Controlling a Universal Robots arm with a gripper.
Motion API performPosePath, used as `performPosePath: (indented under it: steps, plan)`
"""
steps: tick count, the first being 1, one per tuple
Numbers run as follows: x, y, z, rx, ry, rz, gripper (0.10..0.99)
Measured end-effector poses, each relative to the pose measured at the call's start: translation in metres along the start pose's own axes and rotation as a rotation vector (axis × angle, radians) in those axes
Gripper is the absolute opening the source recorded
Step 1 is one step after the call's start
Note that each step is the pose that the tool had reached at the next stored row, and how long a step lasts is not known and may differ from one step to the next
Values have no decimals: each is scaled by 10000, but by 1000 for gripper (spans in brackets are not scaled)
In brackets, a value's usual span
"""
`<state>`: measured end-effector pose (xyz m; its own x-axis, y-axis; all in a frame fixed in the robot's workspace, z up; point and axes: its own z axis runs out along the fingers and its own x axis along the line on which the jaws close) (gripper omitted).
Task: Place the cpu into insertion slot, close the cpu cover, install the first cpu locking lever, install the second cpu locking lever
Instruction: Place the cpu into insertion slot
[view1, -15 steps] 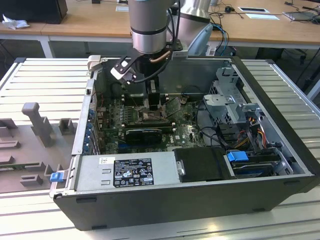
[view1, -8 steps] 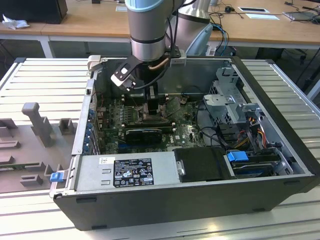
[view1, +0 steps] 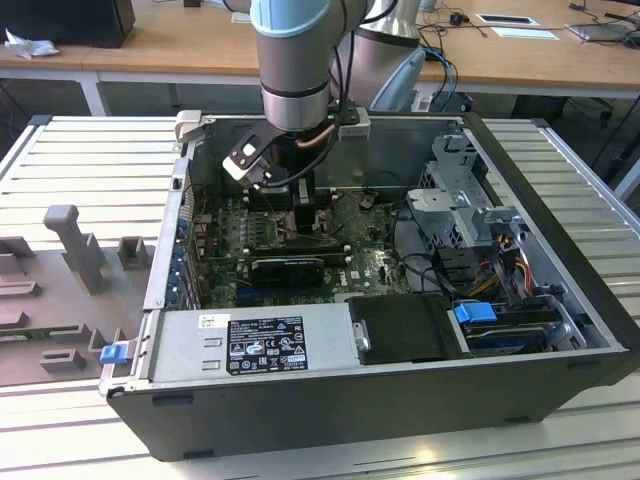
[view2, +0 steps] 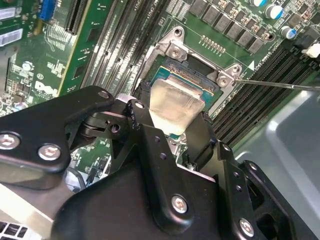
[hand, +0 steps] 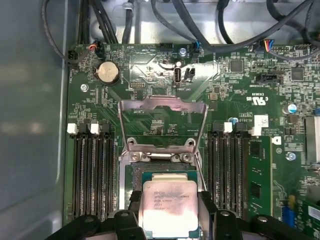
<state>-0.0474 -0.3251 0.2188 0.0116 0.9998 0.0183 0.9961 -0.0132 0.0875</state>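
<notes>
pincer (hand: 170, 212) was found clamped on the cpu (hand: 169, 200), one black finger (hand: 134, 202) against each of two opposite edges, the pale metal top facing up. the cpu sat directly over the insertion slot (hand: 160, 167), whose dark frame showed between the chip and the cover hinge; whether the chip was seated could not be determined. the cpu cover (hand: 162, 120) stood raised on its hinge, clear of the path. a thin metal rod (view2: 280, 84), judged a locking lever, lay swung out to one side. in judgement, the placing step was in hand. it called for a flat, straight descent with the chip square to the frame, no sideways sliding over the contacts, and no downward force. the grip should open only once the chip lay level. in the exterior view the arm (view1: 292, 60) stood near vertical. it reached down into the open computer case (view1: 400, 400) over the far part of the motherboard (view1: 370, 262), toward the exterior view's left of centre.
</notes>
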Motion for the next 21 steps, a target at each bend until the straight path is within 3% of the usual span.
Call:
performPosePath:
  steps: [21]
  plan:
    - [78, -11, 164, 5, -8, 62, 525]
